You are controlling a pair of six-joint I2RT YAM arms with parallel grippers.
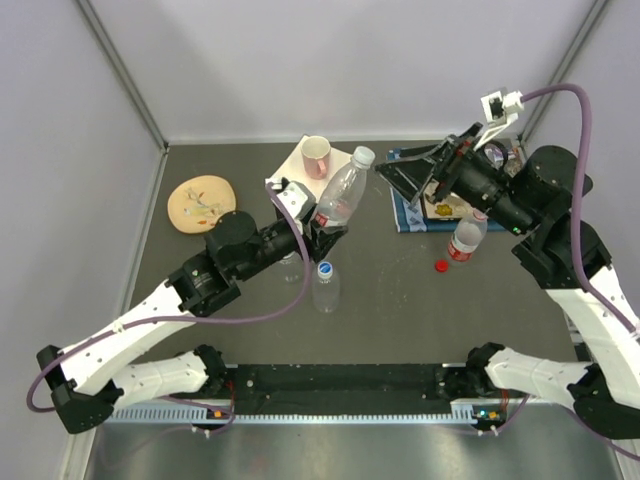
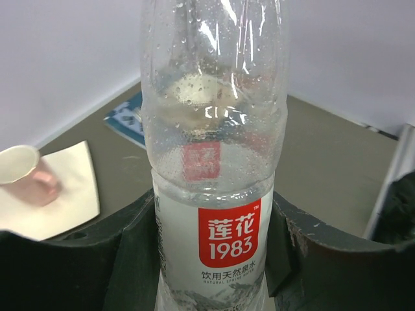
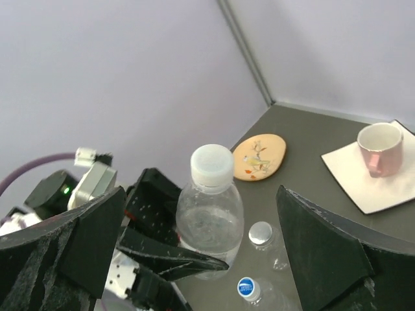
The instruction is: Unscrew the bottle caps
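Where the bottles are: four clear plastic water bottles in all, one lifted and three standing on the dark grey table (image 1: 400,310).
lifted slim bottle (image 2: 214,162): one, red label, tilted over the table's far middle.
left gripper (image 1: 325,230): clamped on the lifted slim bottle's labelled waist, a finger (image 2: 130,259) on each side.
white round screw cap (image 3: 212,165): one, on the lifted slim bottle's neck.
right gripper (image 3: 201,190): spread wide, not touching anything, its fingers apart on either side of the white round screw cap.
blue round screw cap (image 1: 324,268): one, on the slim middle bottle (image 1: 325,290).
greyish-clear wider cap (image 3: 261,233): one, on the squat bottle (image 3: 277,259), just beside the slim middle bottle.
red round screw cap (image 1: 441,266): one, lying on the table beside the red-labelled right-hand bottle (image 1: 465,240).
other things: one pink-lined mug (image 1: 317,155) on one white square sheet (image 1: 295,168); one tan oval dish (image 1: 201,203).
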